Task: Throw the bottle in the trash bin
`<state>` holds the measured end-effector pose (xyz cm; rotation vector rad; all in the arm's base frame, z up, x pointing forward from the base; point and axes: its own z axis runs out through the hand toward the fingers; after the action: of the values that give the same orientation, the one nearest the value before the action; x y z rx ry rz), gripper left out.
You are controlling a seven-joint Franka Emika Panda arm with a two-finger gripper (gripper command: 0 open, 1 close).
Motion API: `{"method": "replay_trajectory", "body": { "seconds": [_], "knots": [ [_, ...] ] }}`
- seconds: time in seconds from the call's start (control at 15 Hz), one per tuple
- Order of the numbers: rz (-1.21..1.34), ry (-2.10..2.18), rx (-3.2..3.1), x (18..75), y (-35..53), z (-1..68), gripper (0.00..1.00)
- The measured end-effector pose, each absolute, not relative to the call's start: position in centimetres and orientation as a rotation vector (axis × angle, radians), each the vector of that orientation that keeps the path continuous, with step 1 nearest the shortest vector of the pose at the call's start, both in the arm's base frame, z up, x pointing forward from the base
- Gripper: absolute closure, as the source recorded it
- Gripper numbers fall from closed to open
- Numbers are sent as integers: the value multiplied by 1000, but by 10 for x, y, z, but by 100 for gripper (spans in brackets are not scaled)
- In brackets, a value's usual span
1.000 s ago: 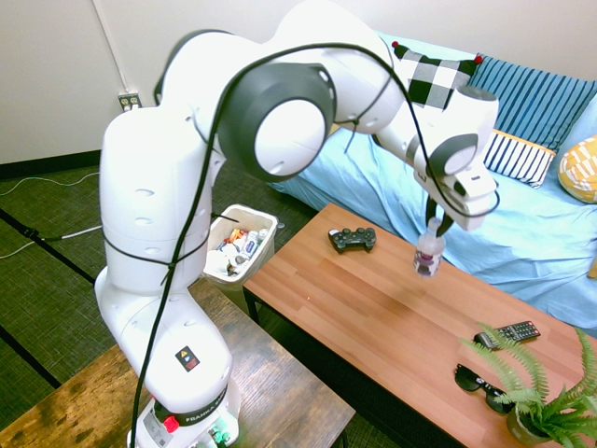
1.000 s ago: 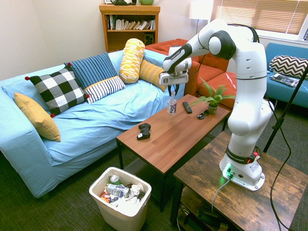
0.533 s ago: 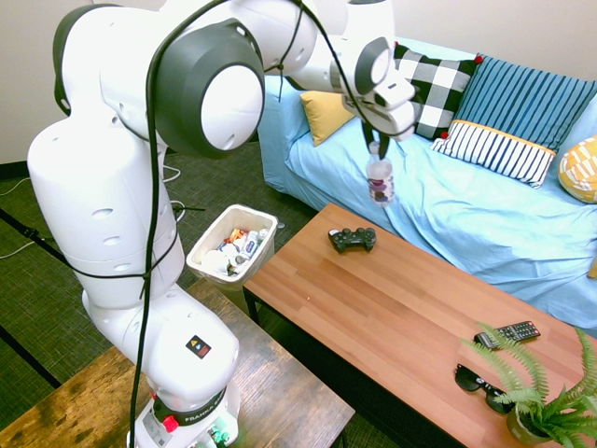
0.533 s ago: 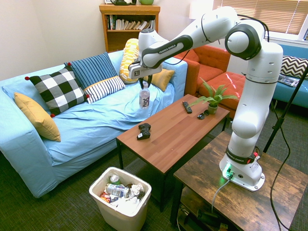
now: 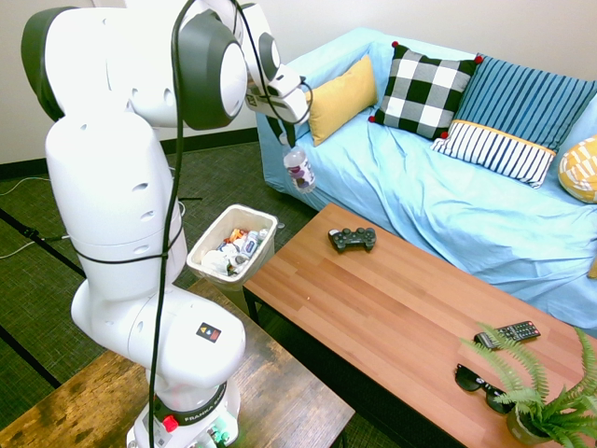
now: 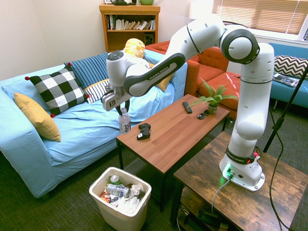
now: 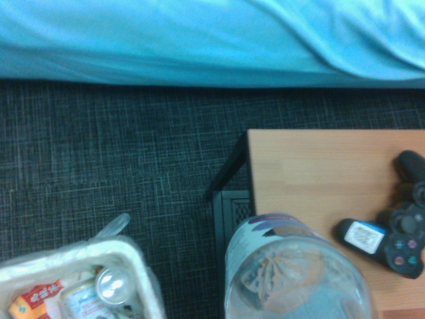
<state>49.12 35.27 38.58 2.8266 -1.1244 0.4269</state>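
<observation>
The small clear bottle [image 5: 298, 169] with its dark label band hangs in the air by its cap, held in my gripper [image 5: 286, 142], which is shut on it. In the second exterior view the bottle [image 6: 124, 121] hovers just off the near-left corner of the wooden coffee table [image 6: 178, 134], above the floor between sofa and table. The white trash bin [image 5: 232, 248] stands on the carpet below and beside it, full of crumpled trash. The wrist view shows the bottle's base [image 7: 292, 276] close up, with the trash bin's corner [image 7: 126, 256] at one side.
A black game controller [image 5: 353, 239] lies near the table's end, close to the bottle. A remote [image 5: 506, 332], sunglasses [image 5: 480, 385] and a potted fern [image 5: 546, 406] sit at the far end. The blue sofa [image 6: 82, 120] with several cushions lines one side.
The arm has swung the bottle from above the table's middle, past the controller, out beyond the table's end toward the trash bin, and lowered it somewhat.
</observation>
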Motion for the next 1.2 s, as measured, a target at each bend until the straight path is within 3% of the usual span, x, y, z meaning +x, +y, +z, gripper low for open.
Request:
{"method": "replay_trajectory", "body": {
  "seconds": [0.47, 0.53, 0.73, 1.2],
  "knots": [
    [407, -904, 2801, 423, 490, 286, 100],
    [395, -883, 2792, 416, 500, 268, 0],
    [371, -864, 2759, 416, 505, 233, 0],
    [322, -903, 2758, 434, 495, 239, 0]
  ]
}}
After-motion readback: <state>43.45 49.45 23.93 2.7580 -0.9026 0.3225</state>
